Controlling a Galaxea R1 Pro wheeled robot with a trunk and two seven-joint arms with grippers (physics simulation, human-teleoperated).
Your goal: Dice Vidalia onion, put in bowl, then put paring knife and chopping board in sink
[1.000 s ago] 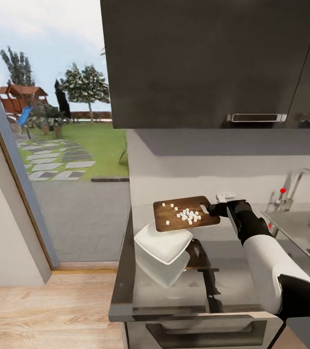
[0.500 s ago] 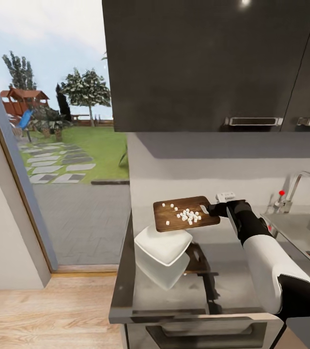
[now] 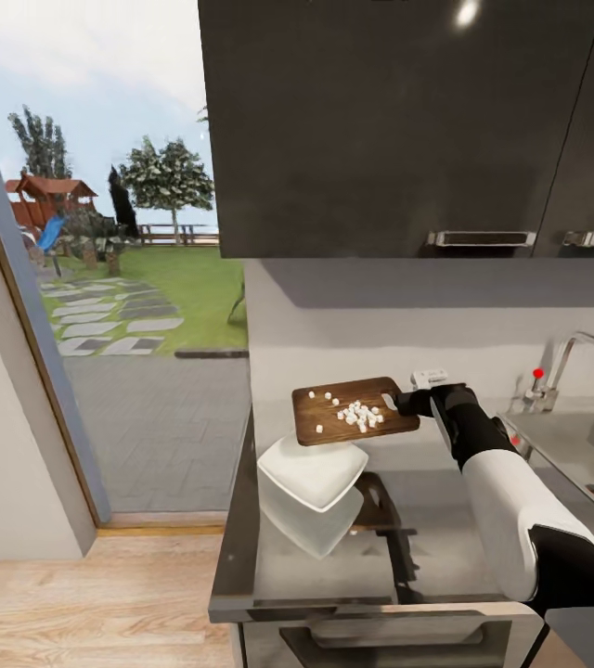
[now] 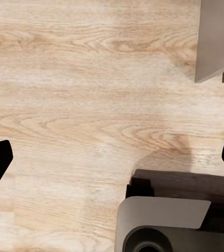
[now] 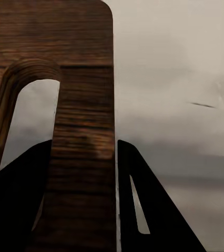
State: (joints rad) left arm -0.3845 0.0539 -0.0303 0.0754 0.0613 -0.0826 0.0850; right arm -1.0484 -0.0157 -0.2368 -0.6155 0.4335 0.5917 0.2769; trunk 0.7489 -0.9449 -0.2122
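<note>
Above the bowl [image 3: 313,472], my right tool [image 3: 397,402] clamps the chopping board [image 3: 353,409], diced onion [image 3: 360,414] on it; the bowl looks empty.

My left tool [image 4: 112,157] gapes wide.

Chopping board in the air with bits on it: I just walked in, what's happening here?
The right gripper holds the chopping board by its handle end, jaws closed on either side of the wood, lifted above the white bowl on the countertop. Diced onion sits on the board, not yet in the bowl. The left gripper hangs open over the wooden floor.
</note>
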